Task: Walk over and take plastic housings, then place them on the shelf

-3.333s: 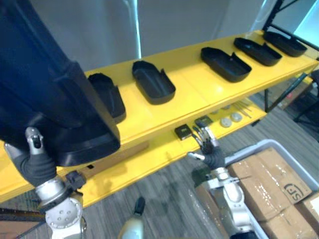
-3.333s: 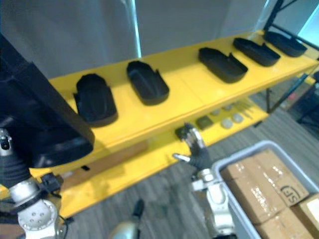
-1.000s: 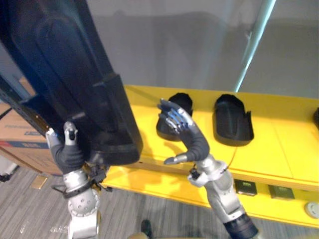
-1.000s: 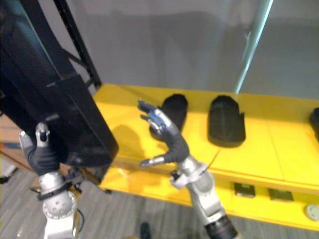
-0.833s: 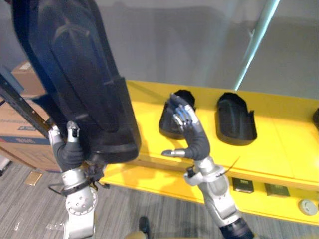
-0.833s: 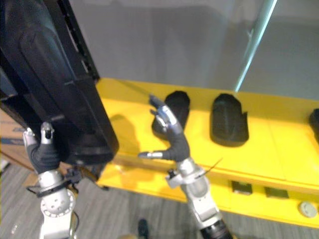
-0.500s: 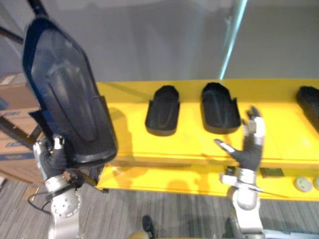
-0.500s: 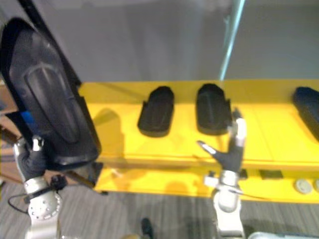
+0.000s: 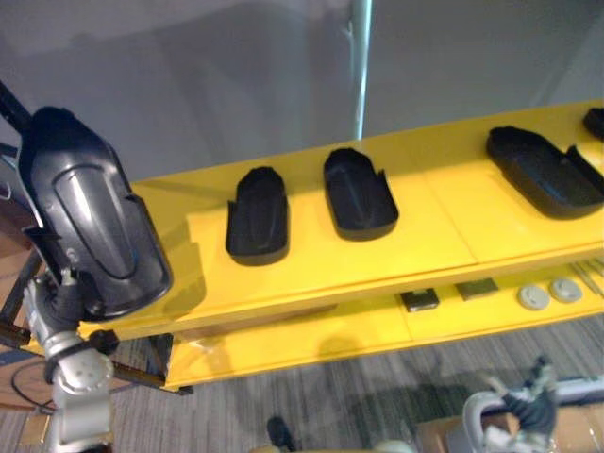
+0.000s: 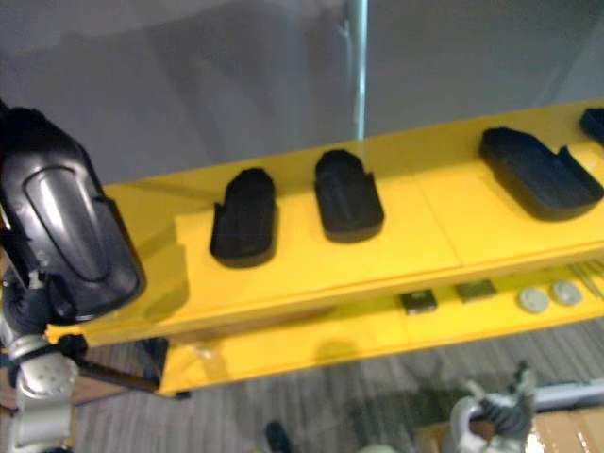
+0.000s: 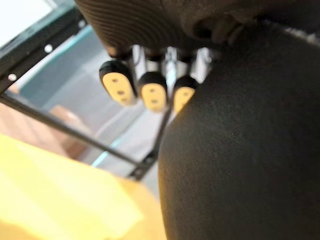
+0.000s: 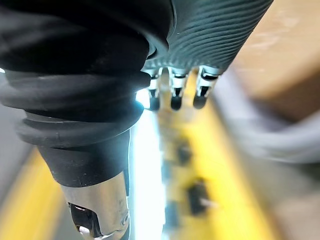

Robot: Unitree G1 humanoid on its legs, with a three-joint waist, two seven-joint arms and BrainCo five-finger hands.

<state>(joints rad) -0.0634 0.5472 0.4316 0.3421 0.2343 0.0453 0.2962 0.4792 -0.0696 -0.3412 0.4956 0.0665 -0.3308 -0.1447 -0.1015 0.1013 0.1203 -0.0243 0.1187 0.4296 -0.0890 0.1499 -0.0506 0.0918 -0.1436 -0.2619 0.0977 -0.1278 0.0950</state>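
The right hand [image 9: 538, 401], which half a second ago stood raised before the shelf with its fingers spread, has dropped to the lower right, well below the boards and apart from everything. In its wrist view its fingers [image 12: 174, 95] hang loose with nothing in them. The head camera has swung too, so the slide of the whole scene across the picture is no move of the things. The left hand [image 9: 64, 300] has kept its grip throughout. Its thumb and fingers [image 11: 152, 90] are curled round the lower rim of the large black moulded plastic housing [image 9: 90, 222], held upright with its hollow inner face toward the camera, at the left end of the long yellow shelf [image 9: 311, 269]. Whether its lower end touches the board's front edge cannot be told. On the top board lie a near black housing [image 9: 258, 215], a middle black housing [image 9: 360, 192] just beside it, and a far black housing [image 9: 544, 171] well apart to the right. Bare yellow board shows left of the near one. With the right hand withdrawn, the set-down looks like a one-handed job for the left. The carrying seems done and the placing not yet. The piece must tip from upright to flat over that bare stretch, and held by one rim it may swing or catch the edge.
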